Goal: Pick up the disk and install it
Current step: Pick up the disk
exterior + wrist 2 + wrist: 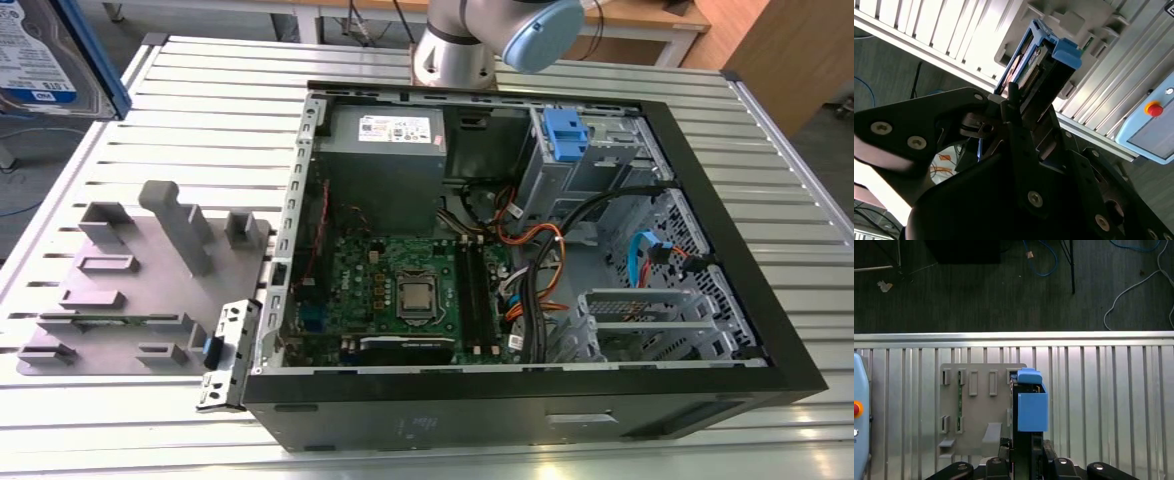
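The tool (1021, 107) is clamped on the disk (1040, 65), one black finger on each flat side. The drive stands on edge between them, its blue end tab (1066, 52) pointing away from the wrist. In the first wrist view the disk (1032, 412) rises out of the tool (1024, 452). It is seen over the edge of a grey fixture plate (979, 405) with several slots, which lies flat on the ribbed metal tabletop (1104, 405).

In the exterior view the disk (43, 55) shows at the far corner on the exterior view's left, label side facing the camera. It is well apart from the open computer case (747, 330). The fixture plate (127, 290) sits on the tabletop (214, 90), just beside the case on the exterior view's left.

Inside the case lie a green motherboard (387, 270) and, at the far side, a grey power supply (387, 150). A tall blue clip (565, 135) stands in the drive bay to the exterior view's right of the power supply. The arm (461, 45) rises behind the case. A light-blue control box with a red button (1154, 108) rests on the tabletop.
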You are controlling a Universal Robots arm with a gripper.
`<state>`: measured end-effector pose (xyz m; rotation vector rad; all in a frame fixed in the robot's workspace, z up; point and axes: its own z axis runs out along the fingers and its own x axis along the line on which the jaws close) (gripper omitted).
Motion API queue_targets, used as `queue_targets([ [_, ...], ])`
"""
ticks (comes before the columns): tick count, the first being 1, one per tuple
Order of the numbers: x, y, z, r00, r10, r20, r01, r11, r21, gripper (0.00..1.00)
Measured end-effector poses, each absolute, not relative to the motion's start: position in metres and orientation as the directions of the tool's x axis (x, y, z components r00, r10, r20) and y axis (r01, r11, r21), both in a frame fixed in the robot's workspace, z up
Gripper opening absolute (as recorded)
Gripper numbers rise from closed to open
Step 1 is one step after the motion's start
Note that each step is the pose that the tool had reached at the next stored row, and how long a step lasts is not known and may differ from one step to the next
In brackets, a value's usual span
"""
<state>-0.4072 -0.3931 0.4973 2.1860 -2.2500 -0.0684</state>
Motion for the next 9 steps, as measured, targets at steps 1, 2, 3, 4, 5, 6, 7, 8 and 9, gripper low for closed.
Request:
queue_targets([
  [1,-0.4071,-0.3931,0.4986,-0.029,-0.999,-0.028,-0.999,0.028,0.034,0.35],
  [2,-0.4071,-0.393,0.4999,-0.029,-0.999,-0.028,-0.999,0.028,0.034,0.35],
  [3,-0.4071,-0.393,0.5011,-0.029,-0.999,-0.028,-0.999,0.028,0.034,0.35],
  [4,-0.4072,-0.3931,0.5021,-0.029,-0.999,-0.028,-0.999,0.028,0.034,0.35],
  [5,-0.4071,-0.3931,0.5028,-0.029,-0.999,-0.028,-0.999,0.028,0.034,0.35],
  [6,-0.4072,-0.393,0.5032,-0.029,-0.999,-0.028,-0.999,0.028,0.034,0.35],
  [7,-0.4072,-0.393,0.5032,-0.029,-0.999,-0.028,-0.999,0.028,0.034,0.35],
  [8,-0.4071,-0.3931,0.5032,-0.029,-0.999,-0.028,-0.999,0.028,0.034,0.35],
  [9,-0.4071,-0.3931,0.5032,-0.029,-0.999,-0.028,-0.999,0.028,0.034,0.35],
])
